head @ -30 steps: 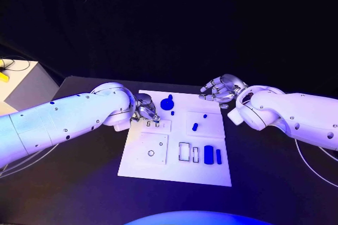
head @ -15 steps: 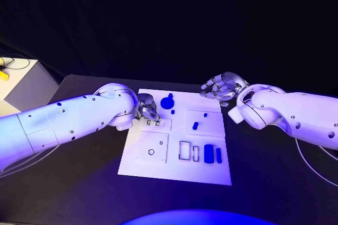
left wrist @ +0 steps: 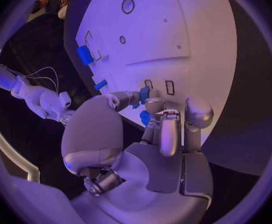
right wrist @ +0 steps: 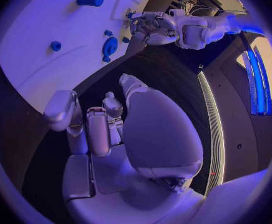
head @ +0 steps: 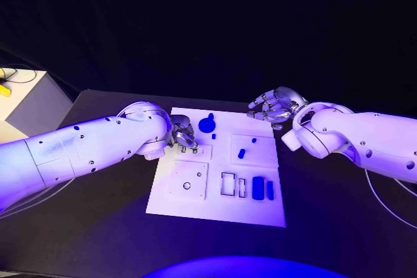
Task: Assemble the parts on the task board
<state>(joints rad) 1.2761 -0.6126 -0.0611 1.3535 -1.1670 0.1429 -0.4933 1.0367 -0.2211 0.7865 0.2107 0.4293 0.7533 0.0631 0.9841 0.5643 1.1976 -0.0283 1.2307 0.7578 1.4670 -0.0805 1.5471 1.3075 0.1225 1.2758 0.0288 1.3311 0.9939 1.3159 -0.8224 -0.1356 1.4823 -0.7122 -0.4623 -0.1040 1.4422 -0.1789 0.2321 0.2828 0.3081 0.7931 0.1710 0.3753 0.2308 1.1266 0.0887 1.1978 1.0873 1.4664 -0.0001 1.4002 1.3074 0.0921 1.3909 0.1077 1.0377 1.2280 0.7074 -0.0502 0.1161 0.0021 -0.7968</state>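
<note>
Fingers of the left hand [left wrist: 150, 115] pinch a small blue part [left wrist: 144, 93] at two slots [left wrist: 159, 86].
Lower it squarely (avoid tilt); right hand [head: 275, 107], fingers curled on nothing, waits at the task board's [head: 217, 207] one o'clock corner.

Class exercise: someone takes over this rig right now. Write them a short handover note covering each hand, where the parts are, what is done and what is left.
Left hand: over the task board, pinching a small blue part above two small slots.
Right hand: off the board's far right corner, fingers curled, holding nothing.
Parts: a large blue piece at the far end, two small pegs mid-board, blue bars by the near slots.
Done: cannot tell which parts are seated.
Left: seat the pinched part, then the rest.
</note>
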